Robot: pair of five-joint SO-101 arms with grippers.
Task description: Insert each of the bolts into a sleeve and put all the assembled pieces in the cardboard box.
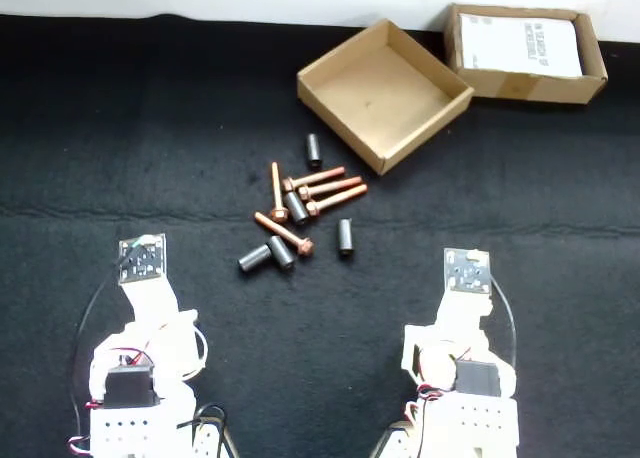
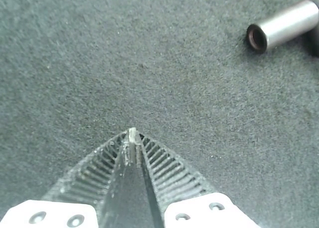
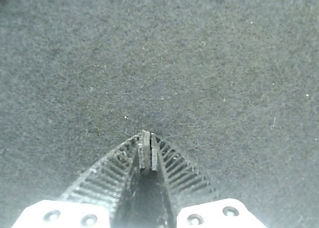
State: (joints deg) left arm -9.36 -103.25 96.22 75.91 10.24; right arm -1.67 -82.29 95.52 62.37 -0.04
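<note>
Five copper-coloured bolts [image 1: 332, 188] and five dark sleeves [image 1: 345, 236] lie loose in a cluster near the middle of the black felt tabletop [image 1: 150, 128]. No bolt is seated in a sleeve. Three bolts lie side by side, pointing toward the cardboard box [image 1: 380, 93]. A fourth lies just beside them, and a fifth bolt [image 1: 284, 233] lies slanted below, near two sleeves that rest close together. One sleeve [image 1: 313, 150] sits alone between the cluster and the box. The box stands open at the far side of the tabletop with its bare floor showing. A second box [image 1: 530, 86] beside it holds a printed sheet of paper [image 1: 520, 43]. The left arm [image 1: 140, 353] and right arm [image 1: 465, 373] sit at the near edge, well apart from the parts. The left gripper [image 2: 132, 137] has its jaws pressed together over bare felt, with one sleeve [image 2: 284, 25] lying on its side farther off. The right gripper [image 3: 147, 141] likewise has its jaws pressed together, pinching nothing.
</note>
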